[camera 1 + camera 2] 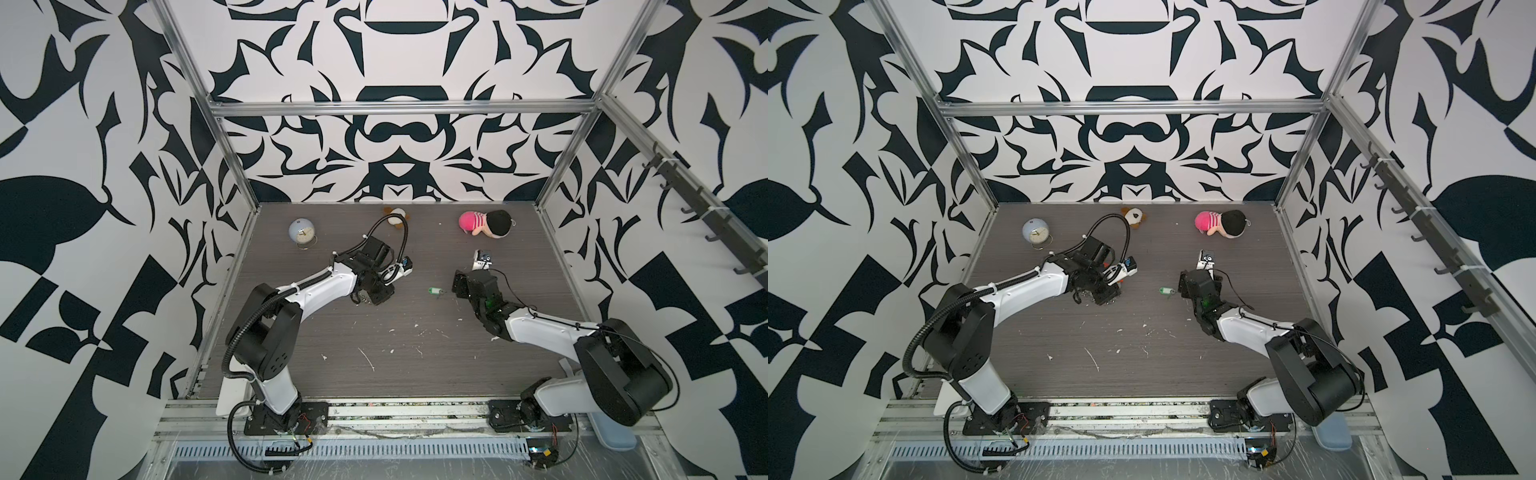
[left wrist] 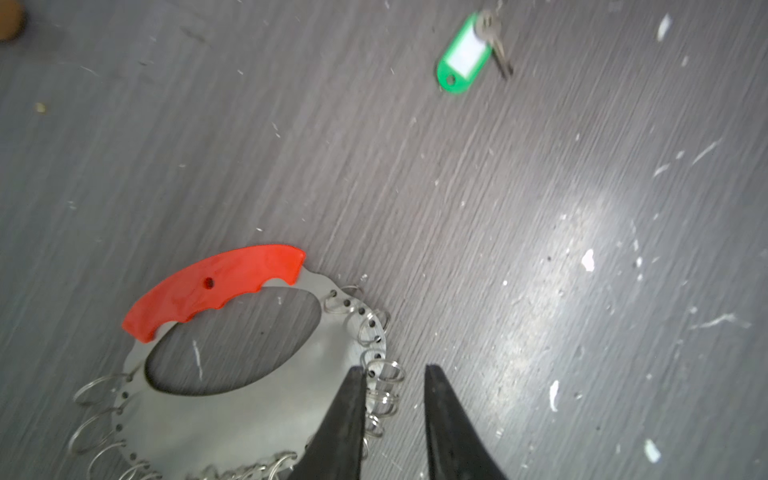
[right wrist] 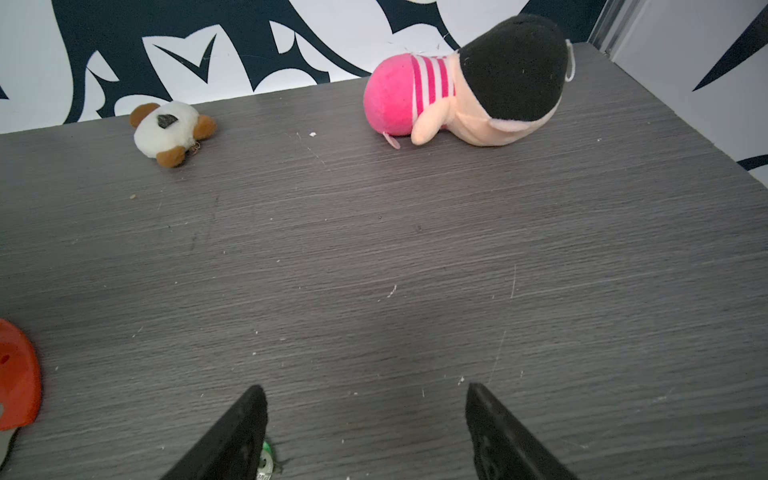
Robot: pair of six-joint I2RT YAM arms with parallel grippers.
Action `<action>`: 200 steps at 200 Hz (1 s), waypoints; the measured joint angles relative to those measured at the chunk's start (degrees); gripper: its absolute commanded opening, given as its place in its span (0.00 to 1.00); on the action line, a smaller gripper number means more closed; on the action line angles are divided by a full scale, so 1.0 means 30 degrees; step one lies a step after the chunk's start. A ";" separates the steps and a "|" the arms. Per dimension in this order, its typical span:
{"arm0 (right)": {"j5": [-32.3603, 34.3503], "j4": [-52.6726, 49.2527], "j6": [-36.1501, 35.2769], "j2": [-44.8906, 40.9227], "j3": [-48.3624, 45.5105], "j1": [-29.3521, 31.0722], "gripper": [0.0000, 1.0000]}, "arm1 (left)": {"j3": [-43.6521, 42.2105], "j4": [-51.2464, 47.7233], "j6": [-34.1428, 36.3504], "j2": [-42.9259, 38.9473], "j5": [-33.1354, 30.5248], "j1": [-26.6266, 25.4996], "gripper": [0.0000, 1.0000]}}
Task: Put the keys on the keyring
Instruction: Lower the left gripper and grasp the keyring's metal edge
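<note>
Keyring [image 2: 257, 411]: flat on tabletop [image 1: 395, 340], left side. Left gripper [image 2: 394, 368]: jaws narrow, astride its rim rings. Keys [image 2: 463, 52]: flat mid-tabletop, apart from keyring, just beside right gripper [image 3: 365, 386], jaws wide, empty.

A small white-and-brown plush toy [image 3: 166, 133] lay near the pink striped, black-haired soft doll [image 1: 486, 224]; a pale blue globe [image 1: 300, 231] stood farther from it.

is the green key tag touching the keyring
Apart. The left wrist view shows a wide stretch of bare table between the green key tag and the keyring.
</note>
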 measured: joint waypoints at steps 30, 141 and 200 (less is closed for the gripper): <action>-0.0007 -0.0007 -0.0007 -0.0007 0.0000 0.0000 0.78 | -0.0036 0.0000 0.0845 0.0736 -0.0415 0.0007 0.17; -0.0372 -0.0124 -0.0007 0.0000 0.0000 0.0000 0.77 | 0.1319 0.0342 0.0459 0.3308 -0.1035 0.0816 0.12; -0.0525 -0.0124 -0.0007 0.0000 0.0000 0.0000 0.77 | 0.1319 0.0765 0.0648 0.3249 -0.1005 0.0816 0.14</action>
